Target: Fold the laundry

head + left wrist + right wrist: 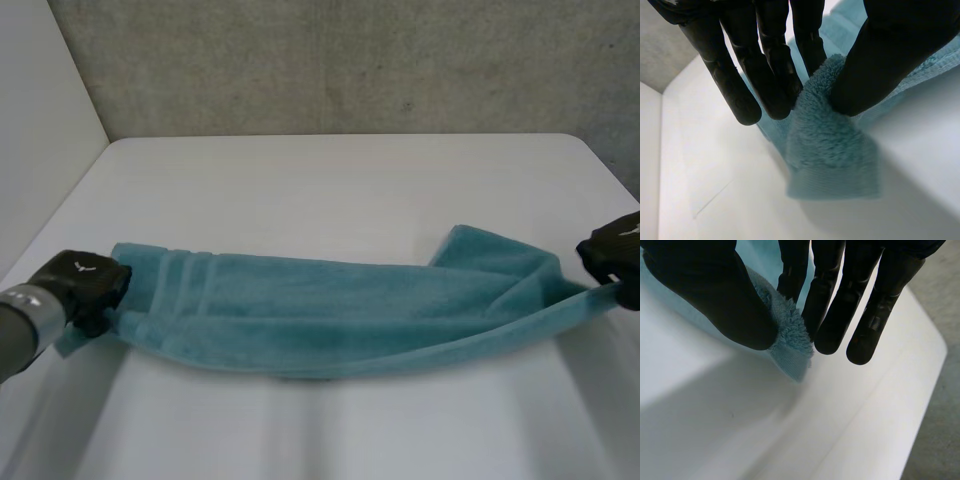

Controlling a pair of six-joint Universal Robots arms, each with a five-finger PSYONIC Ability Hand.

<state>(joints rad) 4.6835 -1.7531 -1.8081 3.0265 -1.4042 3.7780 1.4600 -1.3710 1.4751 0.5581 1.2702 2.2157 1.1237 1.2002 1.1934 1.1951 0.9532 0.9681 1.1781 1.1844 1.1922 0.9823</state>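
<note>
Left robot hand (85, 280) at 9 o'clock, right robot hand (612, 255) at 3, each pinching a towel (330, 300) corner; best lift evenly, cloth taut.

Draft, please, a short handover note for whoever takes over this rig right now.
Left hand: shut, pinching one end of the teal towel between thumb and fingers.
Right hand: shut, pinching the opposite end the same way.
Towel: stretched between the hands across the white table, sagging in the middle, with the far side bunched up near the right hand.
Done: both ends gripped; the towel looks loosely doubled lengthwise.
Left: probably to lay it flat, bring the ends together and finish the fold.
</note>
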